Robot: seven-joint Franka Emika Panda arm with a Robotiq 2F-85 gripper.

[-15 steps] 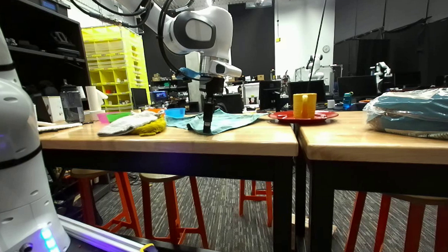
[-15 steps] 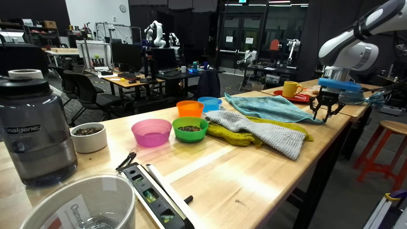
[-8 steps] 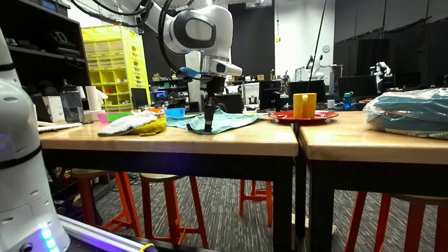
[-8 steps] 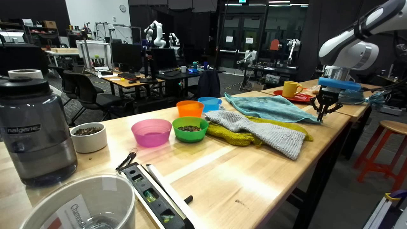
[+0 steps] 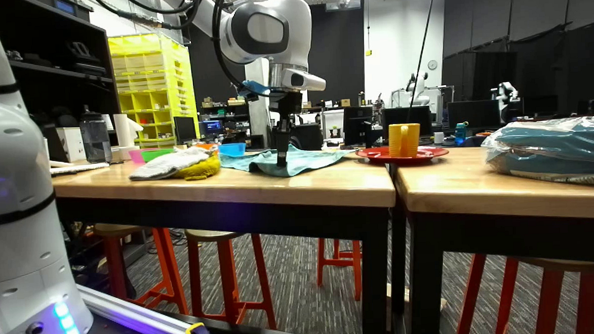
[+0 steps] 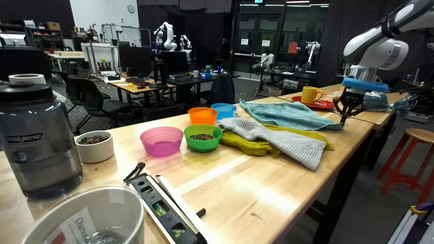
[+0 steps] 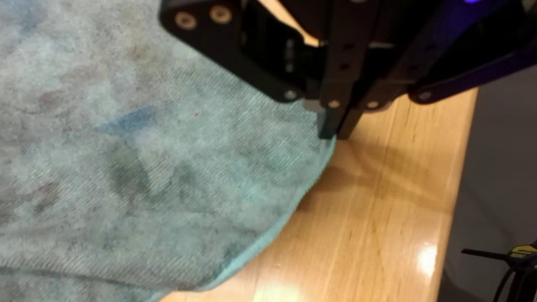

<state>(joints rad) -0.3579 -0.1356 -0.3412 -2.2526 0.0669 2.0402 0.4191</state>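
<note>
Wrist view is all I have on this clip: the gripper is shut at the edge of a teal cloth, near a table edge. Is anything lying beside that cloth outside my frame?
Observer: Yes. In an exterior view, a gray cloth lies over a yellow-green cloth, beside the teal cloth that the gripper pinches.
Operator: Any cup nearby?
Observer: In both exterior views, a yellow mug stands on a red plate.
</note>
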